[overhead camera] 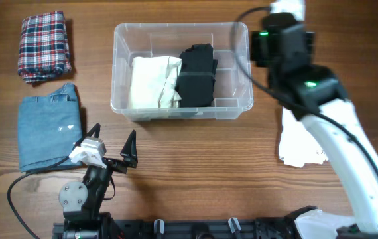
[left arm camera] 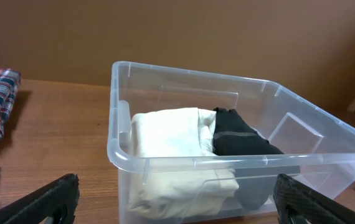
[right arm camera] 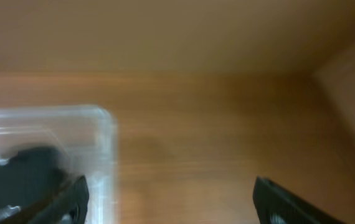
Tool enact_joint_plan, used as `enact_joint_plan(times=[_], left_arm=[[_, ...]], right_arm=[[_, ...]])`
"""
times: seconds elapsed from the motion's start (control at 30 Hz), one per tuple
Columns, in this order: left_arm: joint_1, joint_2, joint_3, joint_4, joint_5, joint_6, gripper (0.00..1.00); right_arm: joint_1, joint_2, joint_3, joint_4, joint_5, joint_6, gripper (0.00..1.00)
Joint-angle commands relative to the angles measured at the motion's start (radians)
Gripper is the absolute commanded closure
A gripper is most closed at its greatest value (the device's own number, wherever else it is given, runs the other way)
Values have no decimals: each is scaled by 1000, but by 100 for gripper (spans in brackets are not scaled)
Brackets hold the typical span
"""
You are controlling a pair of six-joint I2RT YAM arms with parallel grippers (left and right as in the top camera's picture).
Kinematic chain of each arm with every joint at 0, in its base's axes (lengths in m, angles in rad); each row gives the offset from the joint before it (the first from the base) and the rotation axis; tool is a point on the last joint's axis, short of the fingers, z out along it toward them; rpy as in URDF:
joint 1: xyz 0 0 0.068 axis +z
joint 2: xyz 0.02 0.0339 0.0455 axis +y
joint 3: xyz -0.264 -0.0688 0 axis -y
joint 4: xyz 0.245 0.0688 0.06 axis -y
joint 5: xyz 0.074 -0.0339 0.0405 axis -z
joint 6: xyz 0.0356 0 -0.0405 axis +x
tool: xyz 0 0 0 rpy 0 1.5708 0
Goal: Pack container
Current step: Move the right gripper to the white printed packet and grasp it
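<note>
Overhead looks straight down; left wrist low, facing container (left arm camera: pixel 184 163); right wrist shares its corner.

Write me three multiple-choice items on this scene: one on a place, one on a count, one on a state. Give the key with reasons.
1. Where does the plaid cloth lie?
A. Inside the container
B. On the table, left of the container
C. Draped over the container's rim

2. How many folded cloths are in the container?
A. One
B. Four
C. Two

3. How is the left gripper?
A. Open, holding nothing
B. Shut on the plaid cloth
C. Shut on the container's rim

Key:
1 B: the overhead view shows it on bare wood, clear of the container.
2 C: a cream cloth and a black cloth lie side by side inside.
3 A: its fingers stand wide apart with nothing between them.
</note>
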Motion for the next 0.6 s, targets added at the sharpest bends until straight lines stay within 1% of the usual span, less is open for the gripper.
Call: enact_joint_plan(times=[0.0, 0.1, 0.2, 0.23, 0.3, 0.33, 0.37, 0.43, 0.5, 0.57], left_arm=[[8, -10, -4, -1, 5, 23, 0], [8, -10, -4, -1, 5, 23, 0], [8, -10, -4, -1, 5, 23, 0], [8, -10, -4, -1, 5, 23, 0], [8, -10, -4, -1, 5, 23, 0], [8, -10, -4, -1, 5, 23, 0], [8, -10, -4, -1, 5, 23, 0], [8, -10, -4, -1, 5, 23, 0], [8, -10, -4, -1, 5, 23, 0], [8, -10, -4, -1, 5, 23, 0]], right_arm=[[-182, -63, 7, -254, 46, 50, 12], [-332, -53, -7, -391, -107, 167, 10], [-436, -42, -65, -405, -239, 178, 10], [-470, -41, -98, -392, -289, 178, 11], [-523, -41, -179, -345, -360, 185, 21], [-542, -41, -212, -323, -373, 218, 23], [-562, -41, -248, -304, -379, 282, 24], [-608, -41, -338, -261, -394, 452, 25], [-639, -41, -422, -207, -402, 518, 24], [-647, -41, -499, -146, -408, 537, 24]])
